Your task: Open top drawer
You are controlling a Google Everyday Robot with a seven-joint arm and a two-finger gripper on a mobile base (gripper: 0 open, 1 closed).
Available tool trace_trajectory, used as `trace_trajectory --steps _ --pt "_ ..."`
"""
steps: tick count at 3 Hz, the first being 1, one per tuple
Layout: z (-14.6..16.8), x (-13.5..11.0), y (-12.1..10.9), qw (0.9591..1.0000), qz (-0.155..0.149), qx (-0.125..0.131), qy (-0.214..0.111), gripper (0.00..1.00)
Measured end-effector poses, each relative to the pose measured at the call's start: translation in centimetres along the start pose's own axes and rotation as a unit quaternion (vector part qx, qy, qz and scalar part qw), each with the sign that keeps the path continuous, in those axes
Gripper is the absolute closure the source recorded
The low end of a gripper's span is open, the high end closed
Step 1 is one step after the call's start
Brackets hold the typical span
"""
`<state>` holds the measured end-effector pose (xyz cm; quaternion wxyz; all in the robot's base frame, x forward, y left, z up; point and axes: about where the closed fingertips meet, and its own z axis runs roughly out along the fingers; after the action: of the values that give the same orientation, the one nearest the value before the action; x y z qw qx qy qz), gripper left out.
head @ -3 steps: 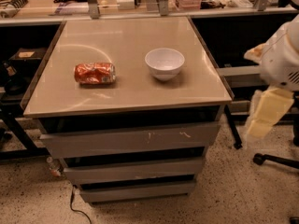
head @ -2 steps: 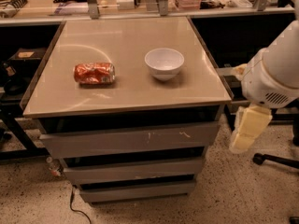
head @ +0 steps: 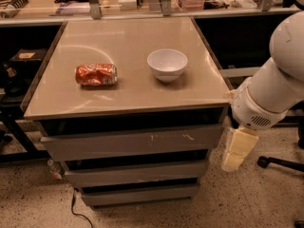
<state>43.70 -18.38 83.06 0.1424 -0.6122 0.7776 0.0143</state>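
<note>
Change noted: over the last second the gripper (head: 240, 148) has come down and inward from a higher position out beyond the right edge of the desk (head: 128, 37). It now hangs below the front right corner, just beside the right end of the top drawer (head: 114, 145). No contact with the drawer front can be confirmed. Whether the gripper is released or clenched cannot be told from this view; it carries nothing that can be seen.

The top drawer sits directly under the front edge of the desk and is the widest of three grey fronts. It has no handle and shows small pale scratches (head: 187, 137) right of centre. Its position is unchanged across the same second, so the opening itself is judged not yet begun; the arm is in its approach. With no handle to take, the likely next need is a hold on the front's edge or end, then a pull away from the desk.

The two lower drawers (head: 137, 172) are also unmoved.

On the desk, a crushed red can (head: 96, 74) lies on its side towards the left edge, and a white bowl (head: 167, 64) stands near the middle. Neither has shifted.

Writing: the can's markings cannot be read. No brand, label or lettering is legible on the drawers, the bowl or the arm
</note>
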Motion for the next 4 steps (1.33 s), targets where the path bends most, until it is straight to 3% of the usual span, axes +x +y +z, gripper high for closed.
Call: trace_trajectory --steps 1,2,3,4 --pt "0.0 0.0 0.0 1.0 0.0 -0.001 0.0 0.0" --pt "1.3 -0.1 2.0 0.9998 0.007 -0.019 -0.007 0.0" --pt "4.5 -1.0 4.8 0.9984 0.013 -0.052 -0.015 0.0" --pt "7.5 -1.8 5.4 0.9974 0.012 -0.067 -0.022 0.0"
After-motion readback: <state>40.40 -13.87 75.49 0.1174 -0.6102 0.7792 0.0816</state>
